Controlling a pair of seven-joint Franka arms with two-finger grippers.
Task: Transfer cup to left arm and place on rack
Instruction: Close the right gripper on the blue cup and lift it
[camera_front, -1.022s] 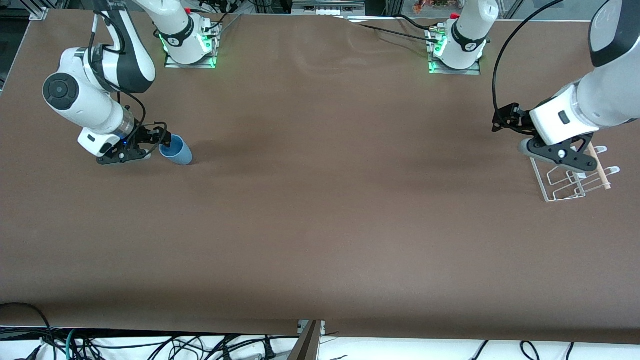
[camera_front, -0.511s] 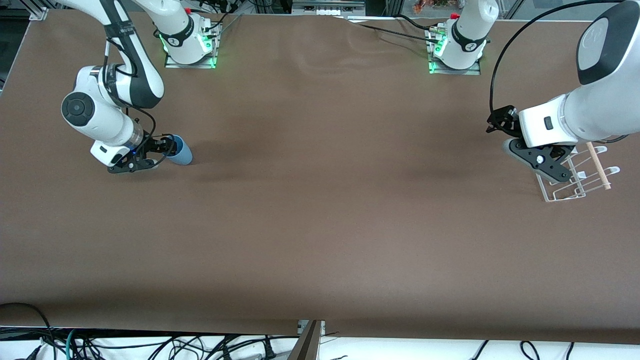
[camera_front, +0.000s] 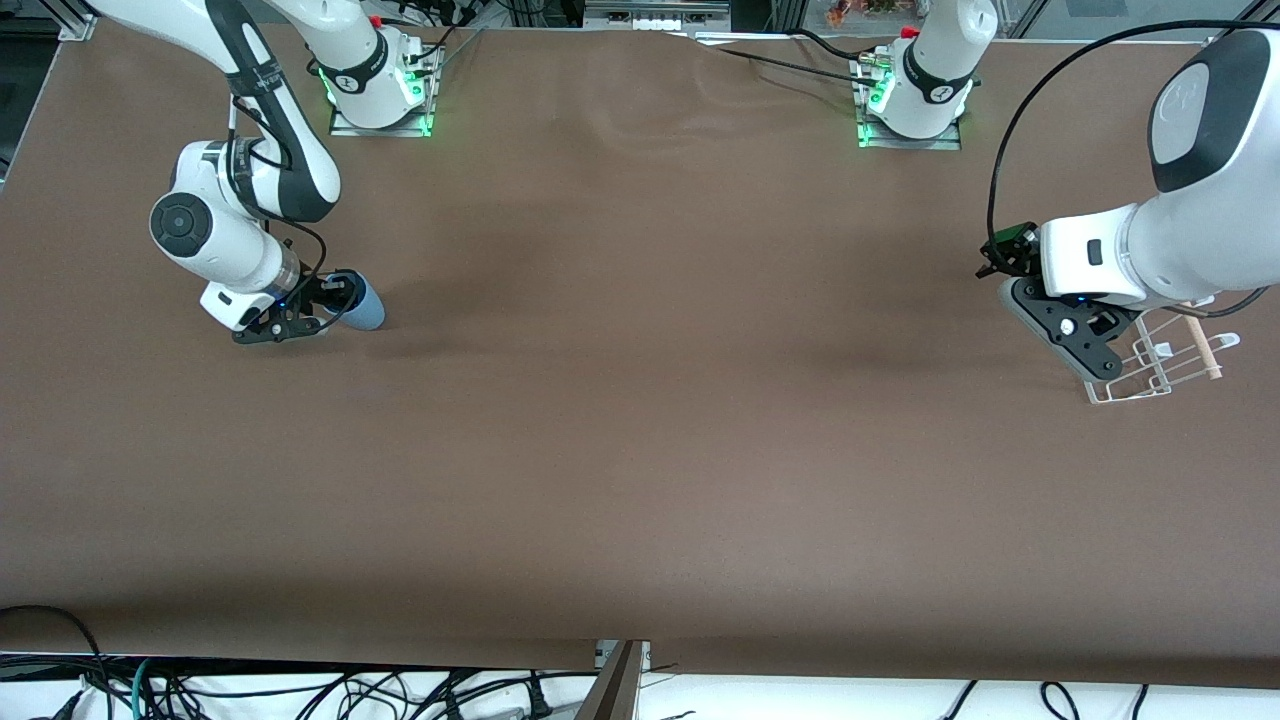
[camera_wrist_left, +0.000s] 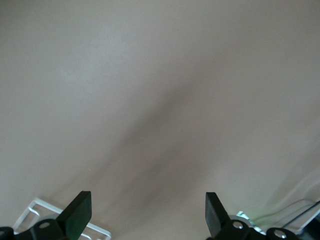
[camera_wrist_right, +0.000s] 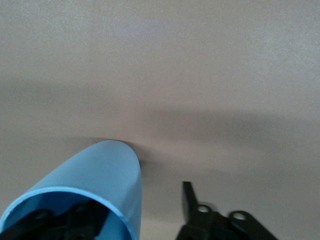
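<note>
The light-blue cup (camera_front: 364, 307) lies on its side on the table near the right arm's end, mouth toward my right gripper (camera_front: 335, 298). That gripper is low at the cup's mouth and open. In the right wrist view one finger is inside the cup (camera_wrist_right: 100, 180) and the other finger (camera_wrist_right: 188, 202) is outside, apart from the wall. My left gripper (camera_front: 1095, 358) is open and empty, over the edge of the white wire rack (camera_front: 1165, 368) at the left arm's end. A corner of the rack (camera_wrist_left: 36, 209) shows in the left wrist view beside one of the fingers (camera_wrist_left: 80, 212).
The rack's wooden rod (camera_front: 1198, 340) runs along its edge nearest the table's end. The two arm bases (camera_front: 378, 85) (camera_front: 915, 95) stand at the table's edge farthest from the front camera. Brown cloth covers the table between cup and rack.
My right gripper has come down at the cup and one finger has gone into its mouth. My left gripper has come lower over the rack's edge.
</note>
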